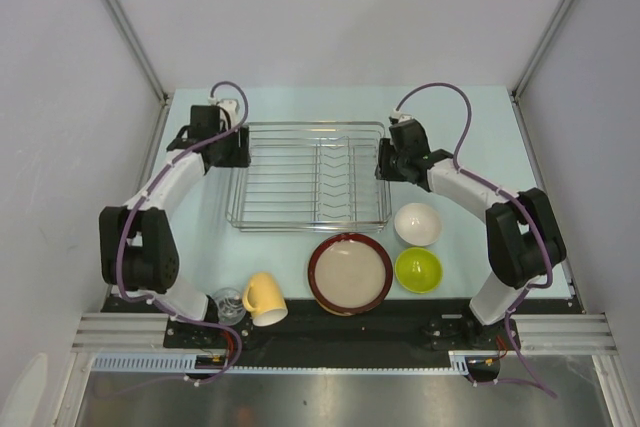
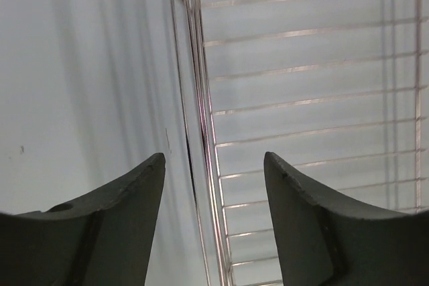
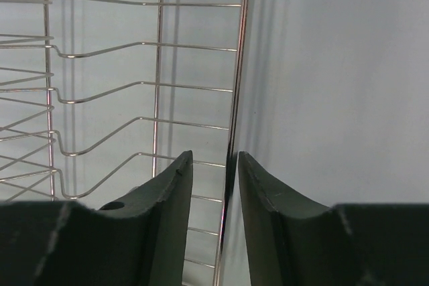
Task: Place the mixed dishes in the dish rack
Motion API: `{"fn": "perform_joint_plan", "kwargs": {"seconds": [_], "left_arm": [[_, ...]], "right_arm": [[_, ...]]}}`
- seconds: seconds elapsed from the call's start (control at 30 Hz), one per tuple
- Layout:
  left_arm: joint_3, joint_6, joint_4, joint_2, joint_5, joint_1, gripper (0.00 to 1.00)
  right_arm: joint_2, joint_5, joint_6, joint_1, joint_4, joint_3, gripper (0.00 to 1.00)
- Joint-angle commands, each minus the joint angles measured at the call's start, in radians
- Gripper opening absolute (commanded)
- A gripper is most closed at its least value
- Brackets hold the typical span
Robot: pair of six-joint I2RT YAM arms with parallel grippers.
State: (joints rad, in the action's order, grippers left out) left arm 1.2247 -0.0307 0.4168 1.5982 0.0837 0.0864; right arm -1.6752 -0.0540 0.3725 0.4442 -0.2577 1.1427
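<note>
Near edge: small clear glass (image 1: 228,304), yellow mug (image 1: 264,298), red-rimmed plate (image 1: 350,273), lime-green bowl (image 1: 418,270); white bowl (image 1: 417,224) just behind. Dish rack (image 1: 310,125) mid-table, unloaded. Left gripper (image 2: 211,159) released, jaws wide astride left rim wire. Right gripper (image 3: 214,155) jaws narrow astride right rim, not clamped.

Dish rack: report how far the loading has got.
Done: nothing; the dish rack is empty. In hand: the left claw straddles its left rim, open; the right claw brackets its right rim, jaws narrow, no dish held. Left: yellow mug, clear glass, white bowl, lime-green bowl and red-rimmed plate, all on the table.
</note>
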Motion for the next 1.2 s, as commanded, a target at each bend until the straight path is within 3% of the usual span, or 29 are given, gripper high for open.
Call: {"fn": "perform_joint_plan", "kwargs": {"seconds": [0.0,0.07,0.33,1.0,1.1,1.13,1.17], "left_arm": [[-0.097,0.075,0.022,-0.03,0.019,0.006,0.63],[-0.103,0.075,0.022,-0.011,0.019,0.006,0.56],[-0.033,0.075,-0.004,0.092,0.013,0.007,0.42],[0.361,0.009,0.011,0.394,0.017,0.059,0.41],[0.409,0.009,0.013,0.417,0.024,0.067,0.41],[0.418,0.006,0.019,0.419,0.024,0.067,0.42],[0.424,0.003,0.031,0.422,0.03,0.067,0.43]], "right_arm": [[0.017,-0.024,-0.001,0.008,0.017,0.009,0.32],[0.011,-0.02,0.003,0.004,0.032,0.009,0.22],[-0.006,-0.017,0.008,-0.032,0.07,0.009,0.11],[-0.162,0.011,0.009,-0.157,0.115,0.152,0.07],[-0.166,0.011,0.008,-0.167,0.114,0.155,0.21],[-0.166,0.011,0.008,-0.168,0.11,0.158,0.38],[-0.164,0.008,0.008,-0.17,0.11,0.158,0.48]]}}
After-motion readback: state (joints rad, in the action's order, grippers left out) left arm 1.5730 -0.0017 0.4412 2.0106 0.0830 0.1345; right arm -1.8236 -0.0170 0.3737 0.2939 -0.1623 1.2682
